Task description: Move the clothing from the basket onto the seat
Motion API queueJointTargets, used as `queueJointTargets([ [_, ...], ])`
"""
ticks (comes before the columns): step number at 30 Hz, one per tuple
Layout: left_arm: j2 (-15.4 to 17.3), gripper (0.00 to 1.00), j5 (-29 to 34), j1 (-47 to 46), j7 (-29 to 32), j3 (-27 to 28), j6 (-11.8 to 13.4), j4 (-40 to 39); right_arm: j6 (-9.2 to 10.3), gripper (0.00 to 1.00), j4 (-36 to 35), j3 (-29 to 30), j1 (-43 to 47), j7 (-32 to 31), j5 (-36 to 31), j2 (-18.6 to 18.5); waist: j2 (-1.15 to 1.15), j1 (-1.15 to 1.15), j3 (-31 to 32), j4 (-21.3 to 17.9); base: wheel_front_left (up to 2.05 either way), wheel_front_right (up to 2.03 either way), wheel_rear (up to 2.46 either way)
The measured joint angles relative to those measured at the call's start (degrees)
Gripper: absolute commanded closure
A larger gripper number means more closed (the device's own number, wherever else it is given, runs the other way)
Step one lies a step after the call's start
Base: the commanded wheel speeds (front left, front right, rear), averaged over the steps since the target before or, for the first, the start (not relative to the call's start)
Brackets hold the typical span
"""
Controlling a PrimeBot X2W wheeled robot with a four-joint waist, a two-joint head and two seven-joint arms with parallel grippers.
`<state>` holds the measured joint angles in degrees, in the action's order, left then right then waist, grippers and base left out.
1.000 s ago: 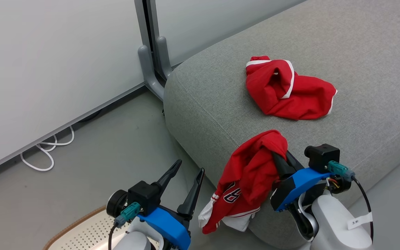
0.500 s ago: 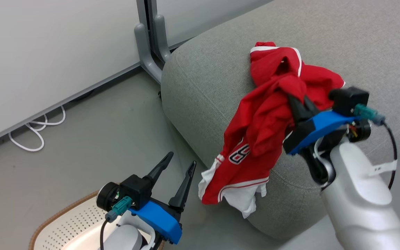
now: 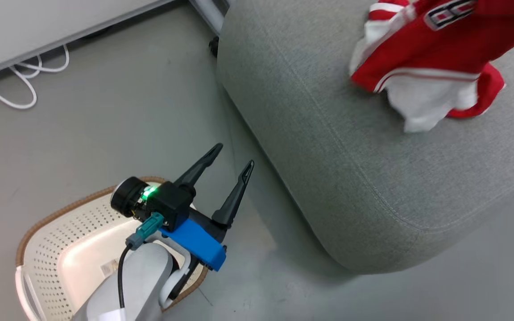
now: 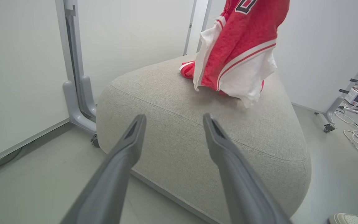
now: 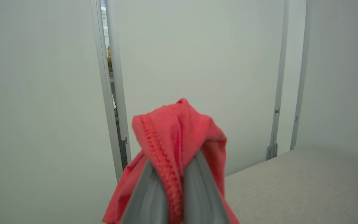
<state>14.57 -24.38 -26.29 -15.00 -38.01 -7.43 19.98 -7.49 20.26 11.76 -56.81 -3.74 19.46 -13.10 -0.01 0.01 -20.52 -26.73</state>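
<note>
Grey floor (image 3: 105,111) stretches left of the seat (image 3: 328,156), with white cables (image 3: 16,107) farther left still. By the seat's near corner stands the basket (image 3: 47,240); the left gripper (image 3: 234,154) hovers above it, jaws wide apart and empty. Over the seat's top hangs the jersey (image 3: 426,49), the right gripper (image 5: 172,161) clamped on a red fold. Whether its white hem touches the cushion I cannot tell. A second red garment (image 4: 186,70) lies on the seat just behind.
</note>
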Motion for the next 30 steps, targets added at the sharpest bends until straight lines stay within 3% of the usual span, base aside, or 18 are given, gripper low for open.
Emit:
queueJointTargets([
  [6,2.02,0.00,0.49,-4.05,-0.02,-1.70,0.00,-2.12,0.00,1.00,-0.93,10.01,-7.13,0.35,-2.54,-4.34,0.00,0.00,-6.39,2.38,0.00,0.00,0.00],
  [12,3.97,0.00,1.30,-6.44,-0.05,-1.62,0.00,-4.63,0.01,1.00,3.26,16.11,-7.60,3.63,-6.90,-5.81,0.00,0.01,-12.50,4.64,0.00,0.00,0.00],
  [20,6.16,0.00,2.77,-7.59,0.48,-1.66,0.41,-8.43,0.00,1.00,13.22,23.14,-4.31,11.03,-10.94,-4.12,0.00,0.00,-19.51,7.00,0.00,0.00,0.00],
  [30,6.68,0.00,2.78,-7.82,1.13,-1.81,1.58,-10.71,0.00,1.00,22.63,27.48,-1.60,13.74,-17.42,-0.30,0.00,0.00,-22.71,9.05,0.00,0.00,0.00],
])
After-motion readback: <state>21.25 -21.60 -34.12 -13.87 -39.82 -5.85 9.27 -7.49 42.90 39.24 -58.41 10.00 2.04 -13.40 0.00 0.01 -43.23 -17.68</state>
